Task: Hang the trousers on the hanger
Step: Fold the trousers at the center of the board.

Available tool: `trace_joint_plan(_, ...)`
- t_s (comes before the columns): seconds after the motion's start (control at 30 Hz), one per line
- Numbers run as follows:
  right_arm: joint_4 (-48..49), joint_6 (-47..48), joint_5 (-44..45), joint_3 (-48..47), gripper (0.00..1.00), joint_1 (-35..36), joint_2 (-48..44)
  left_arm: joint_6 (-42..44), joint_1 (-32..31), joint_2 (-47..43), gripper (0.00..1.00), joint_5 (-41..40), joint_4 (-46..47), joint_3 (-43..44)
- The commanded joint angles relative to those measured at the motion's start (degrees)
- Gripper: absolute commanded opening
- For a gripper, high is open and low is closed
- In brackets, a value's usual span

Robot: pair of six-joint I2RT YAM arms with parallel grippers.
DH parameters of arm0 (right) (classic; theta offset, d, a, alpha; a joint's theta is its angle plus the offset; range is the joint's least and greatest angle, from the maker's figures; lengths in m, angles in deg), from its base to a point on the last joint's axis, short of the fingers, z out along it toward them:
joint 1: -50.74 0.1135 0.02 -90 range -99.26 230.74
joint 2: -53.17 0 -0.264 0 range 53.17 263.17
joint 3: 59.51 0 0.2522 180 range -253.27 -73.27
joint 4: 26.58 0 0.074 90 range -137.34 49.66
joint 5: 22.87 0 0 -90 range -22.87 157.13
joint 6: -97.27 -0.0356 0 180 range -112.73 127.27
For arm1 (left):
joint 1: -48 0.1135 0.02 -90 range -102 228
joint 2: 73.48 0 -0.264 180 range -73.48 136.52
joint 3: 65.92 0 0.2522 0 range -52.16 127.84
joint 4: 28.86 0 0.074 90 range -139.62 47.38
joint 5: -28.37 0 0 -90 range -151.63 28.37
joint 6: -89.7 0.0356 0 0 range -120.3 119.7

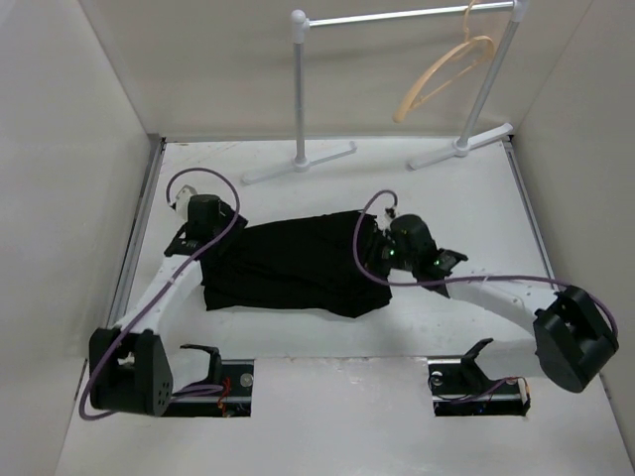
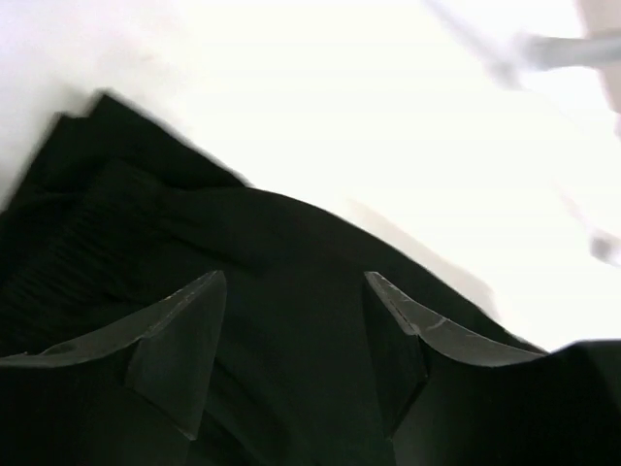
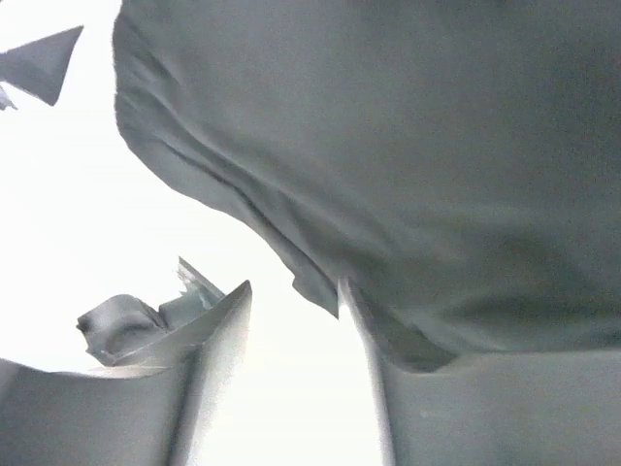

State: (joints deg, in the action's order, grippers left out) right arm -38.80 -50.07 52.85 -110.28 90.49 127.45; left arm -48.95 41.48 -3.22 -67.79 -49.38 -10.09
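Observation:
The black trousers (image 1: 293,263) lie folded in a heap in the middle of the white table. The tan hanger (image 1: 446,74) hangs tilted from the silver rail at the back right. My left gripper (image 1: 210,238) is at the heap's left end. In the left wrist view it (image 2: 293,282) stands open, its fingers apart over dark cloth (image 2: 116,223). My right gripper (image 1: 382,250) is at the heap's right end. In the right wrist view it (image 3: 294,286) is open with bare table between the fingers, and the cloth edge (image 3: 408,146) touches the right fingertip.
The silver rail (image 1: 397,17) stands on two posts with white feet (image 1: 298,164) along the back of the table. White walls close in the left, right and back sides. Purple cables loop over both arms.

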Motion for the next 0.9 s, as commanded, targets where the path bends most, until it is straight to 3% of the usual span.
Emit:
trace_joint_plan(0.0, -3.9, 5.8, -0.5, -9.1, 0.34, -5.4, 2.5, 0.6, -5.3, -6.2, 0.56, -0.3, -4.8, 1.8)
trace_joint_plan(0.1, -3.0, 8.7, -1.9, -16.4, 0.23, -8.4, 10.0, -2.8, -12.6, -7.3, 0.56, -1.3, -5.3, -1.4)
trace_joint_plan(0.23, -2.4, 9.3, -1.4, -24.3, 0.20, -12.5, 21.8, -4.7, -16.9, -7.1, 0.54, -4.1, -5.5, -7.1)
trace_joint_plan(0.47, -3.0, 2.1, 2.9, -28.5, 0.16, -17.6, 33.1, -4.9, -9.4, -15.0, 0.53, -3.9, -9.6, -18.9)
trace_joint_plan(0.63, -4.3, 0.7, 3.6, -31.2, 0.17, -17.3, 35.8, -4.4, -4.4, -22.3, 0.53, -1.6, -15.1, -21.2)
trace_joint_plan(0.73, -6.4, 0.4, 3.9, -32.4, 0.19, -17.3, 36.5, -4.2, -2.6, -25.5, 0.54, 0.3, -17.9, -19.2)
trace_joint_plan(0.87, -6.9, 2.1, 3.0, -32.1, 0.39, -17.3, 30.3, -4.1, -2.3, -26.1, 0.55, 2.7, -20.0, -12.1)
